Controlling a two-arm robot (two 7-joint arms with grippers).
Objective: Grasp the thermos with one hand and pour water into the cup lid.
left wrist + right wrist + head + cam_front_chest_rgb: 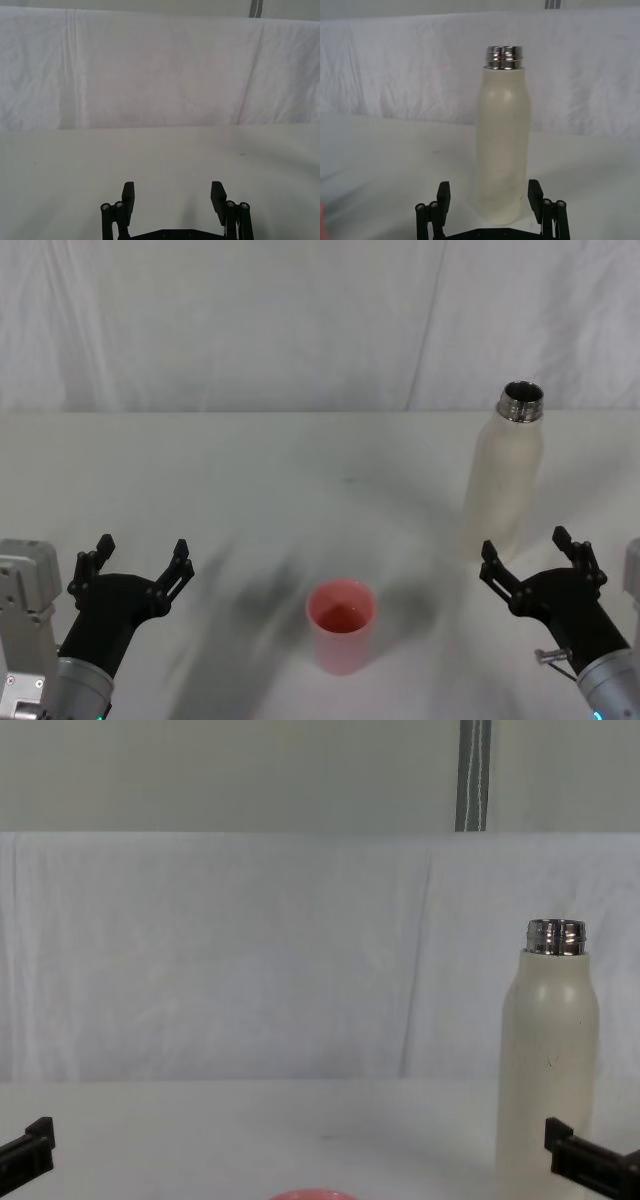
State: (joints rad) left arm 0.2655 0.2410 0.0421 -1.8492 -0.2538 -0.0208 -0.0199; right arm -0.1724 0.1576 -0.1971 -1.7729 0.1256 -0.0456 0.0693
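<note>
Nothing is grasped yet. The thermos (505, 472) stands upright, uncapped, on the bench's (250, 470) right side, just ahead of the spread right tool (537, 562). The cup lid (341, 624) waits centre-front; the left tool (135, 562) idles, spread.

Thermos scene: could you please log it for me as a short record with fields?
thermos: upright on the white table, to the robot's right, steel neck uncapped
cup lid: pink-red, upright, mouth up, near the table's middle front, apart from the thermos
right pincer: open, just short of the thermos base, not touching; in the right wrist view the bottle stands in line with the gap between its fingers
left pincer: open, low at the robot's left, holding nothing
pour: not yet begun
</note>
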